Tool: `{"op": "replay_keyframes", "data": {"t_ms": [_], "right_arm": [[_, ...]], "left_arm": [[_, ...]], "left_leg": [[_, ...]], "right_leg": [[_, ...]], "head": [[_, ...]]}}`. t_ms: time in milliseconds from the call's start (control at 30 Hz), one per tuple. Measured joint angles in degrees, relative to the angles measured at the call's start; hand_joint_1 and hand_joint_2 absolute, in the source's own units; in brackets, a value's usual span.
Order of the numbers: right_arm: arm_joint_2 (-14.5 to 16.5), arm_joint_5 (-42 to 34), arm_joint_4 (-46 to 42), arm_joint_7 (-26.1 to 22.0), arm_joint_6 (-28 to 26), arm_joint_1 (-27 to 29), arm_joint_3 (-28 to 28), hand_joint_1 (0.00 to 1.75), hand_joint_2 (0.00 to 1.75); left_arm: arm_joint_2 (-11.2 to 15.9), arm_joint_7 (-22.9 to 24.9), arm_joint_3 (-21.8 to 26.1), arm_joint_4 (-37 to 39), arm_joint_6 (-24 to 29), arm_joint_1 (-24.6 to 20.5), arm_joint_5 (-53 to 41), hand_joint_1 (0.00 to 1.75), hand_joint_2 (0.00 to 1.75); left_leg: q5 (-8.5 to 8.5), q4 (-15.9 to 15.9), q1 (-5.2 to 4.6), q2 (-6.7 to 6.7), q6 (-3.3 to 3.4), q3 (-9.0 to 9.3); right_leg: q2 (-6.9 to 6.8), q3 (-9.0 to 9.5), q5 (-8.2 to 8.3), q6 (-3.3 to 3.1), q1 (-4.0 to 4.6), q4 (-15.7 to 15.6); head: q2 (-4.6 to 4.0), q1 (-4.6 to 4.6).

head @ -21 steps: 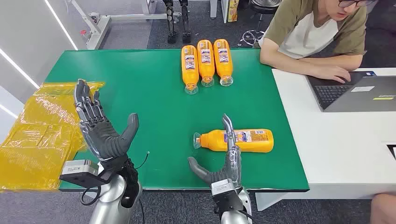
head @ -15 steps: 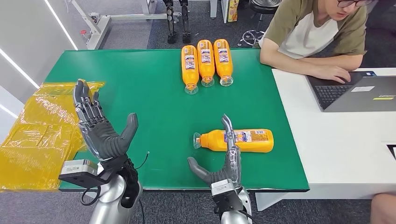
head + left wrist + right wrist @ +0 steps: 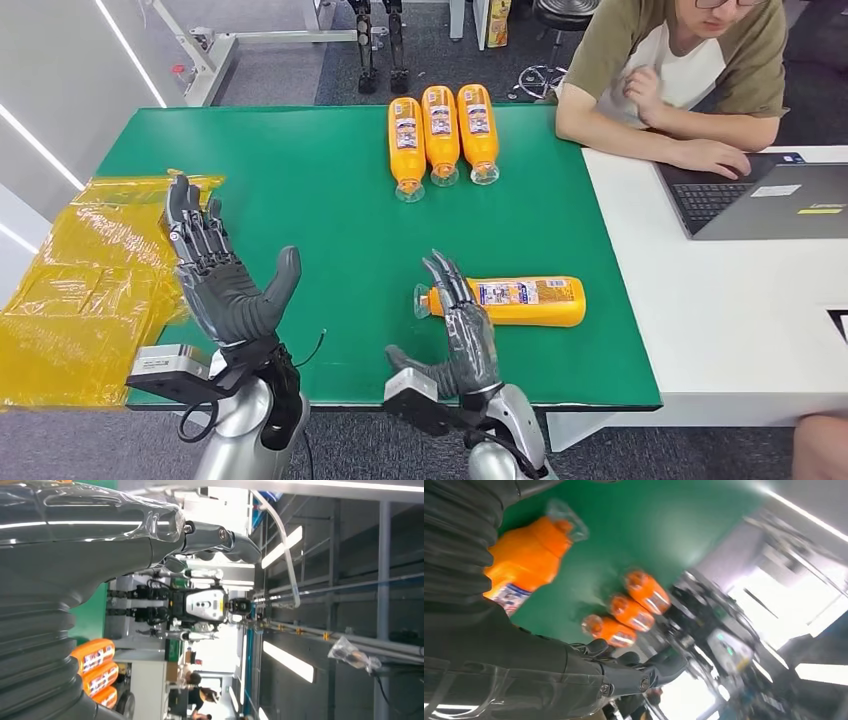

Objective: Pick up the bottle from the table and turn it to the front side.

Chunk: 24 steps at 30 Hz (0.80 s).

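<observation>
bottle (image 3: 505, 301): neck partly hidden behind right hand (image 3: 462, 335) fingers | right wrist view: motion-blurred, bottle label unreadable | three far bottles (image 3: 441, 131): label print too small to read | laptop (image 3: 770, 198): cut by frame edge

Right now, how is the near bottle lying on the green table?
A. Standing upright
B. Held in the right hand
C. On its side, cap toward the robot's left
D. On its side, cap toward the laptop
C: the bottle lies flat on the table, its clear cap end on the left; the right hand is open beside it.
</observation>
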Motion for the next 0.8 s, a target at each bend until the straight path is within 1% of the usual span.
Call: {"op": "replay_keyframes", "data": {"t_ms": [33,100,200,367,500,633,800], "right_arm": [[-1.12,1.87,1.68,2.3,2.53,-1.52,-0.19,0.0,1.75],[-3.61,3.32,5.36,4.05,5.8,-4.46,-0.63,0.0,1.75],[-7.55,2.58,11.21,3.32,9.84,-9.19,-0.98,0.0,1.75],[-14.6,-0.48,20.23,1.42,20.7,-19.18,-0.1,0.0,1.75],[-19.72,-2.87,24.93,-0.22,27.84,-26.08,1.66,0.0,1.75],[-23.2,-5.52,27.58,-0.72,33.69,-31.57,4.26,0.0,1.75],[-25.32,-8.09,30.73,-0.56,38.19,-36.8,8.58,0.0,1.75]], "left_arm": [[0.03,0.0,-0.07,-0.01,-0.39,0.04,0.13,0.0,1.75],[0.06,0.0,-0.11,-0.07,-0.94,0.12,0.36,0.0,1.75],[0.09,0.0,-0.12,-0.17,-1.46,0.26,0.66,0.0,1.75],[0.15,0.0,-0.12,-0.91,-1.82,0.56,1.24,0.0,1.75],[0.3,0.0,-0.12,-1.57,-1.92,0.94,2.1,0.0,1.75],[0.5,0.0,-0.12,-2.16,-1.66,1.39,2.78,0.0,1.75],[0.62,0.0,-0.12,-2.88,-1.14,1.98,3.48,0.0,1.75]], "left_leg": [[0.01,0.03,0.0,-0.02,0.02,-0.01],[0.04,0.07,-0.01,-0.1,0.07,-0.03],[0.08,0.12,-0.03,-0.16,0.14,-0.06],[0.12,0.25,-0.06,-0.17,0.22,-0.13],[0.12,0.29,-0.06,-0.19,0.24,-0.15],[0.11,0.3,-0.06,-0.18,0.24,-0.15],[0.11,0.29,-0.04,-0.18,0.25,-0.14]], "right_leg": [[-0.01,0.01,0.02,0.03,0.0,0.0],[-0.07,0.04,0.05,0.07,0.0,-0.01],[-0.12,0.07,0.11,0.17,-0.02,-0.01],[-0.15,0.08,0.17,0.26,-0.04,-0.01],[-0.18,0.09,0.18,0.27,-0.04,-0.01],[-0.17,0.08,0.18,0.27,-0.05,-0.01],[-0.16,0.07,0.17,0.26,-0.04,-0.01]], "head": [[-0.01,0.0],[-0.01,0.01],[0.01,0.02],[0.01,0.02],[0.01,0.02],[0.0,0.01],[0.01,0.01]]}}
